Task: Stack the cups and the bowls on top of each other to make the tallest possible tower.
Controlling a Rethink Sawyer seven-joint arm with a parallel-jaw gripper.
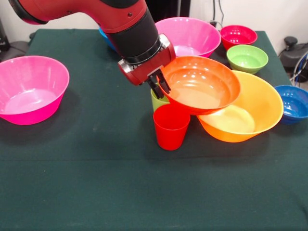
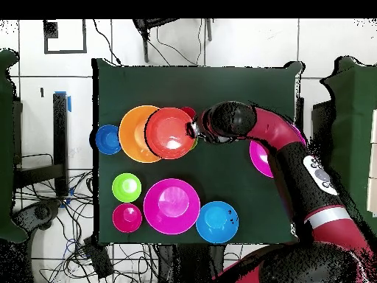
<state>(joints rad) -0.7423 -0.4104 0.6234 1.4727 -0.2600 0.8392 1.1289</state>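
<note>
My gripper [image 1: 160, 86] is shut on the near-left rim of the medium red-orange bowl [image 1: 202, 85] and holds it tilted, overlapping the left part of the big orange bowl [image 1: 255, 118]. The red cup [image 1: 171, 126] stands upright on the table just below the gripper. The lime green cup [image 1: 158, 101] stands behind it, mostly hidden by the gripper and the bowl. In the overhead view the gripper [image 2: 195, 131] sits at the right rim of the red-orange bowl [image 2: 169, 133], which covers part of the orange bowl [image 2: 130, 134].
One big pink bowl [image 1: 31, 89] sits at the left and another [image 1: 190, 34] at the back. The small magenta-red bowl [image 1: 238, 36], green bowl [image 1: 247, 57] and dark blue bowl [image 1: 293, 102] line the right side. The light blue bowl [image 2: 217, 222] is near the robot's base.
</note>
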